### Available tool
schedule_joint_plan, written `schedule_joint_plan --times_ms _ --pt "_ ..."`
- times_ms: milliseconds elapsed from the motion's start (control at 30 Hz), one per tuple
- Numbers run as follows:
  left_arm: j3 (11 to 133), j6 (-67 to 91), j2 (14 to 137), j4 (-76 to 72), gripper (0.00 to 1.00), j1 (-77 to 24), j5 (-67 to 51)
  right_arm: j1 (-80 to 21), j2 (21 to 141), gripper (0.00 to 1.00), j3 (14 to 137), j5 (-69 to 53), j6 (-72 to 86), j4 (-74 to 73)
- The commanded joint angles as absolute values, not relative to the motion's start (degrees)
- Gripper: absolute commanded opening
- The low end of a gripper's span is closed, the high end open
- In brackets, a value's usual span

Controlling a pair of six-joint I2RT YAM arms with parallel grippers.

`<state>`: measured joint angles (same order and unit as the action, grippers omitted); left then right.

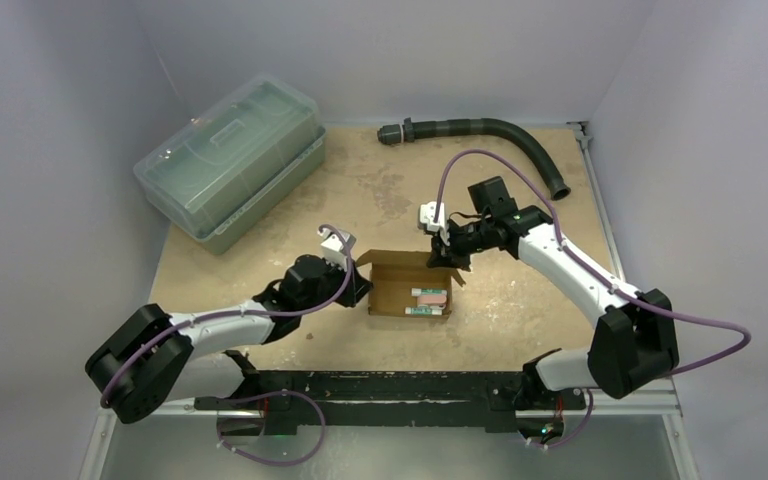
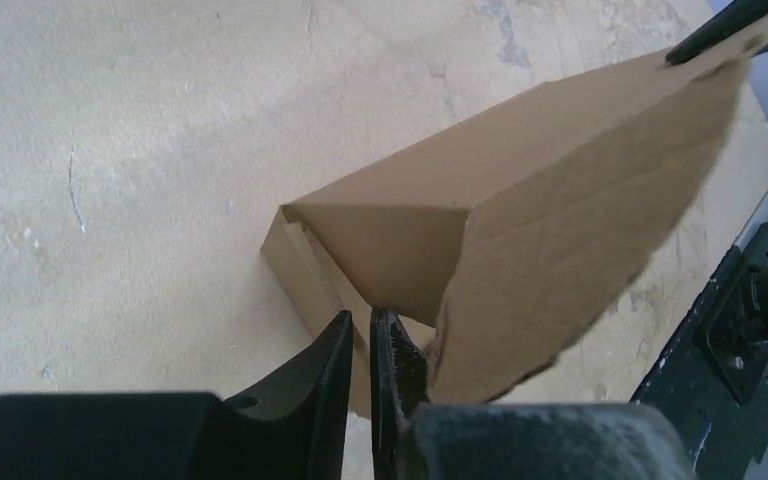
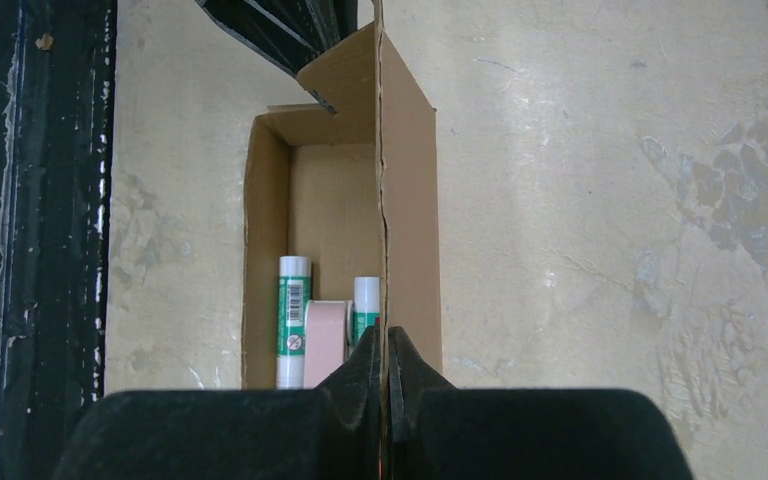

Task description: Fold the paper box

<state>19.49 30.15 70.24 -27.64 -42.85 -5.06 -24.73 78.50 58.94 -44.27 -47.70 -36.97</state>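
The paper box (image 1: pixel 410 285) is a brown cardboard carton lying on the table with its top open. Two green-and-white glue sticks (image 3: pixel 293 320) and a pink roll (image 3: pixel 326 340) lie inside it. My right gripper (image 3: pixel 382 335) is shut on the thin edge of the box's upright long flap (image 3: pixel 410 200), at the box's far right corner (image 1: pixel 440 255). My left gripper (image 2: pixel 360 315) sits at the box's left end (image 1: pixel 360 283). Its jaws stand a narrow slit apart with nothing between them. A raised side flap (image 2: pixel 560 250) rests just to the right of its right finger.
A large clear greenish lidded plastic bin (image 1: pixel 230 165) stands at the back left. A black corrugated hose (image 1: pixel 490 135) curves along the back right. The black mounting rail (image 1: pixel 410 385) runs along the near edge, well in front of the box.
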Motion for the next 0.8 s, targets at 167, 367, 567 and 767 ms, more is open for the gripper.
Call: schedule_joint_plan --times_ms 167,367,567,767 --pt "15.85 34.12 58.63 -22.75 0.13 -42.50 -5.01 -25.00 79.14 0.00 60.82 -43.00 -49.60 -39.70" --pt "17.84 38.13 52.48 -12.77 0.13 -42.50 -5.87 -24.98 79.36 0.00 61.00 -43.02 -50.09 -40.23" --pt "25.58 35.00 44.72 -2.14 0.16 -42.52 -2.82 -25.05 79.19 0.00 61.08 -42.85 -50.27 -40.43" --pt "34.55 25.69 43.97 3.97 0.56 -42.46 1.68 -25.01 79.49 0.00 61.25 -43.20 -50.36 -40.65"
